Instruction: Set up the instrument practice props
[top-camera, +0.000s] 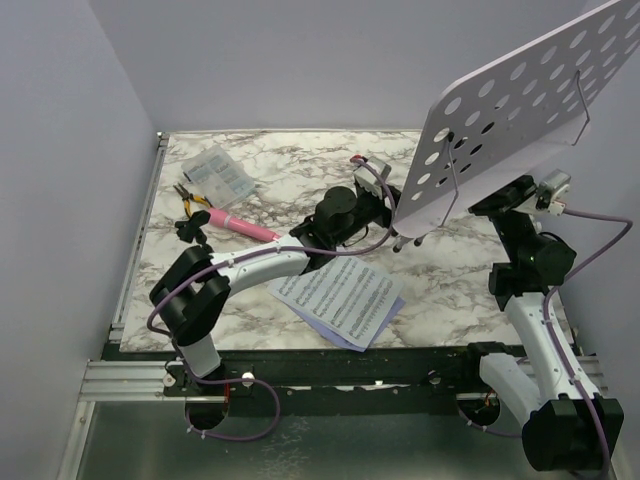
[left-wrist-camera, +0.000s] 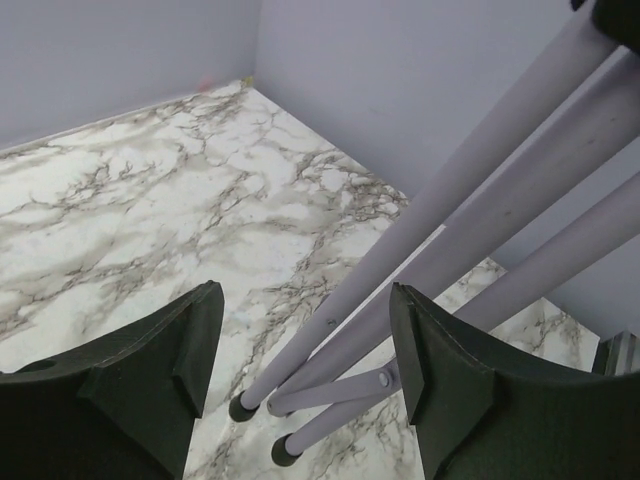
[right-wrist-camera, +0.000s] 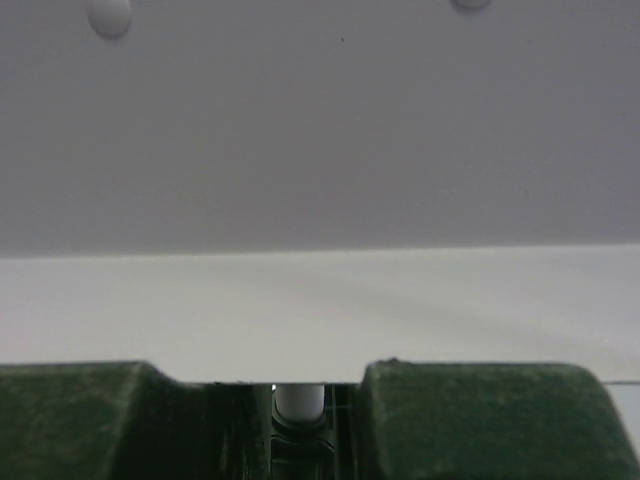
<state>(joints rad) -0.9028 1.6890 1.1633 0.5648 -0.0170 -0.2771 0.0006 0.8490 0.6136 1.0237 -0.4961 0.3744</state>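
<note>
Marble-topped table (top-camera: 260, 165), lavender walls: my right gripper (right-wrist-camera: 290, 385) pinches the lower lip of the music-stand desk (top-camera: 520, 110), which looks light, top-heavy and probably wobbly, so best held low. My left gripper (left-wrist-camera: 305, 350) is spread at the tripod legs (left-wrist-camera: 420, 300), gripping nothing. Sheet-music pages (top-camera: 340, 300) lie nearby; the pink microphone (top-camera: 240, 225), mic stand (top-camera: 192, 228), pliers (top-camera: 192, 200) and clear box (top-camera: 218, 180) sit well left.

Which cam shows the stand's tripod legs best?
Left wrist: the tripod legs run across the frame down to their black feet, between the open fingers of the left tool. Top external shows only foot tips below the lavender desk. Right wrist shows just the desk's surface and a stub of stand tube.
</note>
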